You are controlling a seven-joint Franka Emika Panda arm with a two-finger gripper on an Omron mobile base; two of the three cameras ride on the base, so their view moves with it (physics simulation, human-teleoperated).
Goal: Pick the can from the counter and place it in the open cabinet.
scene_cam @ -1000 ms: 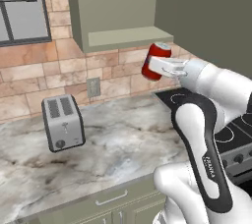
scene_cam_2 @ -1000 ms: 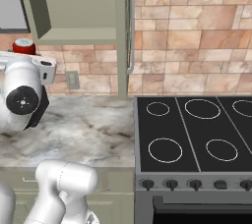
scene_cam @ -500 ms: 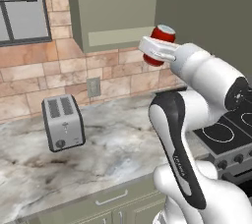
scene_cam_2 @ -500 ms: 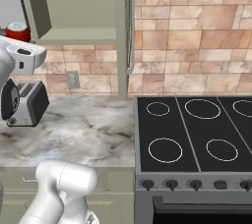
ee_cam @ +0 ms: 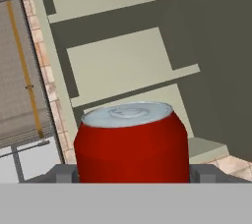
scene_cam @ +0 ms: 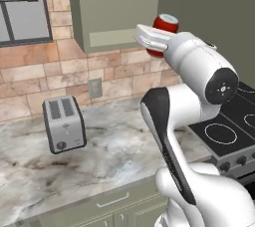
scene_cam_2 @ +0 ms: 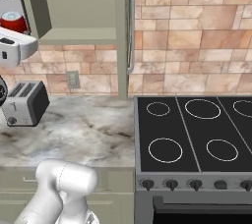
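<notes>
The red can with its silver top hangs high in the air, held in my gripper, which is shut on it. It is level with the lower opening of the sage-green cabinet and just in front of it. In the right base view the can sits at the far left, beside the cabinet's bottom board. The hand view has the can upright between the two fingertips, with the cabinet's flat shelf boards behind it. Below lies the veined counter.
A silver toaster stands on the counter by the brick wall. The cabinet's open door sticks out on edge, right of the opening. A black stovetop lies to the right. A window is left of the cabinet.
The arm has lifted the can higher, from below the cabinet's bottom edge up to the level of its opening. The toaster has stayed in place.
</notes>
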